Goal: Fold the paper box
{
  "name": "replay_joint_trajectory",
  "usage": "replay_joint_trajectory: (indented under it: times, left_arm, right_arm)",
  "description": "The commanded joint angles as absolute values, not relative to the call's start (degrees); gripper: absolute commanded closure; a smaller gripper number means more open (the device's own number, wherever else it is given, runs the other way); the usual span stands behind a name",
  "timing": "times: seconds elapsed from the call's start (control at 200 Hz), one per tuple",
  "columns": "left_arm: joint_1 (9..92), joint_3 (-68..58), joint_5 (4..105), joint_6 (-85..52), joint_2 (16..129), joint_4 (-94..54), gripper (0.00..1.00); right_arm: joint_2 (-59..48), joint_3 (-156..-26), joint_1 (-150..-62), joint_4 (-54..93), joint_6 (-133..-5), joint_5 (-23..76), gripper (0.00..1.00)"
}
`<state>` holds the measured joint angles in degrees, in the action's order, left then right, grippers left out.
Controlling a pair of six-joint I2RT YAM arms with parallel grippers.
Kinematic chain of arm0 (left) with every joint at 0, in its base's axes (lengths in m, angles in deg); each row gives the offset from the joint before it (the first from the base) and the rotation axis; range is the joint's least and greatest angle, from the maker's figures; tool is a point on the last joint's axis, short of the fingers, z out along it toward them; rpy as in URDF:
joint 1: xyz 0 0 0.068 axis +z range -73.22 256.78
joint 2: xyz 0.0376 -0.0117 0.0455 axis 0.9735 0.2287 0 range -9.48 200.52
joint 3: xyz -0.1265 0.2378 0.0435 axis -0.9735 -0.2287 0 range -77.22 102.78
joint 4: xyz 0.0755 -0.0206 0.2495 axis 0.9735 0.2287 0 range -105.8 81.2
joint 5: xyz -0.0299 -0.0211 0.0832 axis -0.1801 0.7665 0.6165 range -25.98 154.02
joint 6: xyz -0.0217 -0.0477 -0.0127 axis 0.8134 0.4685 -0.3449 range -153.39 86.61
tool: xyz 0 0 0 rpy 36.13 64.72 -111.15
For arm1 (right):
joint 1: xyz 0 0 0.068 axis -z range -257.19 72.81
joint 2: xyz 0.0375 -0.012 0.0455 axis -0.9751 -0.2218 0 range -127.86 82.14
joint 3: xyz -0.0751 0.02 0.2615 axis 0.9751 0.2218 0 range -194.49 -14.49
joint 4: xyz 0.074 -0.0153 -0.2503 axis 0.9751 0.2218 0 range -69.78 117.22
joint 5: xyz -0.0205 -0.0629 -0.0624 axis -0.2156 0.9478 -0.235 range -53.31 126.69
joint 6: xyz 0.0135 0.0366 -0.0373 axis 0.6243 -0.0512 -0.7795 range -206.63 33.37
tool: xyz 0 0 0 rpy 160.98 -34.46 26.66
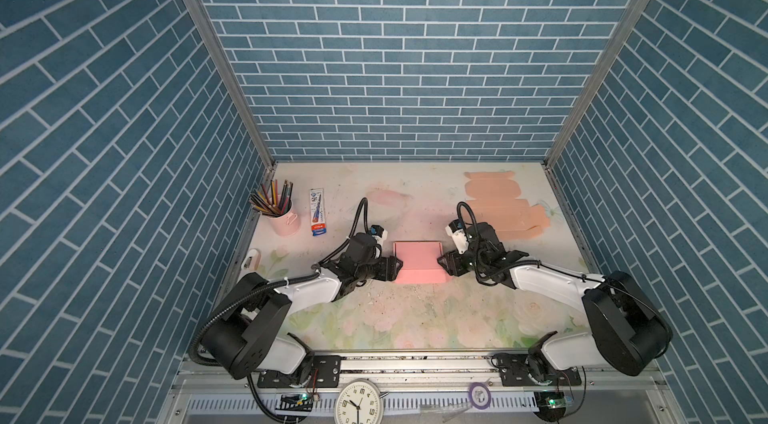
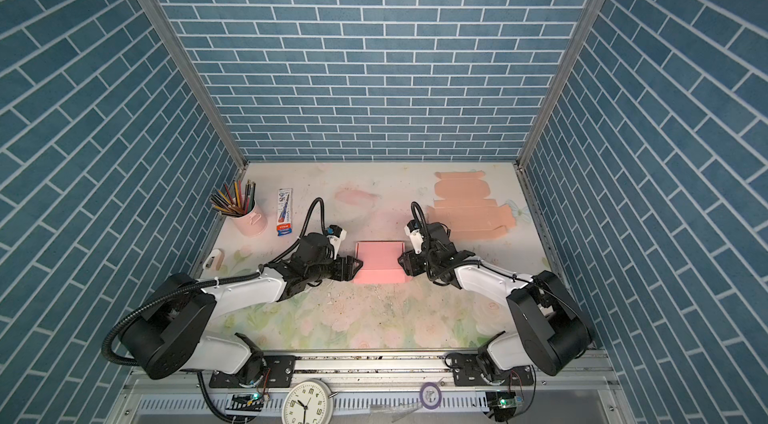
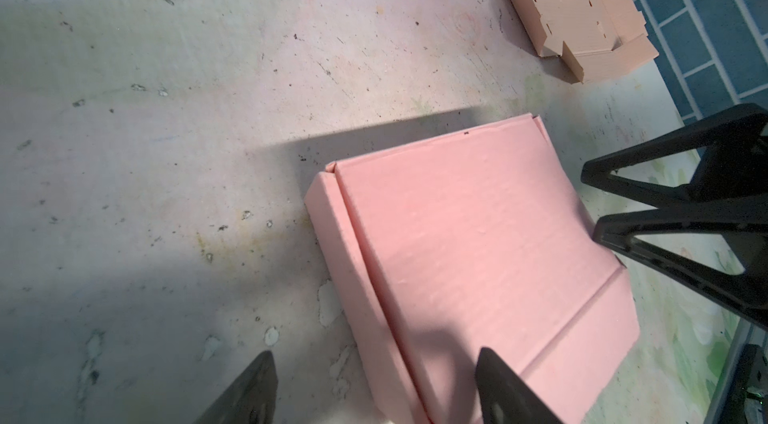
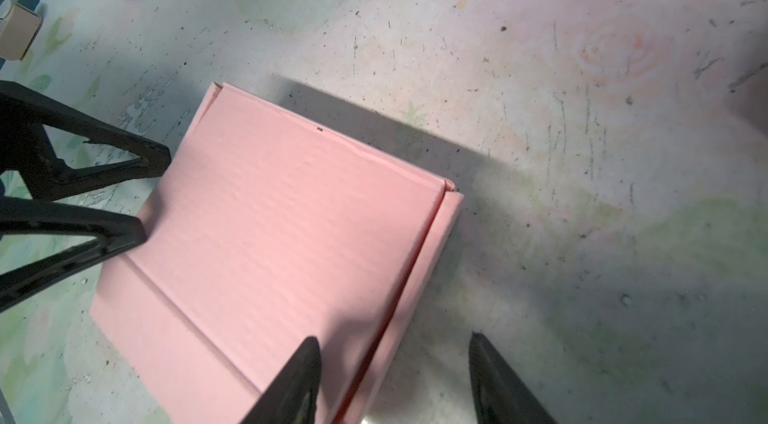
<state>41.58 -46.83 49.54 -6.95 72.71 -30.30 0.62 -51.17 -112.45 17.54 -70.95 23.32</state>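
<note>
The pink paper box lies at mid-table with its lid down and a front flap sticking out flat toward the near edge. My left gripper is at the box's left side. In the left wrist view it is open and straddles the side wall, one finger over the lid and one over the table. My right gripper mirrors it on the right side. It is open, with one finger over the lid and the other off the box's edge.
A stack of flat peach box blanks lies at the back right. At the back left stand a pink cup of pencils and a pencil packet. A small white object rests at the left edge.
</note>
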Motion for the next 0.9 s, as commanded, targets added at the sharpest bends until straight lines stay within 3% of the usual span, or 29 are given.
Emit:
replay_joint_trajectory:
  times: [0.0,0.89]
  left_arm:
    - [41.2,-47.7,50.0,-6.4,73.4,-31.4,0.25]
    - [40.1,-48.1,52.1,-6.5,75.4,-32.1,0.3]
  right_arm:
    - [-0.4,-50.4,-112.8,16.6,-69.5,22.7,0.42]
    - [-2.3,-50.4,-113.4,16.6,-69.6,23.8,0.44]
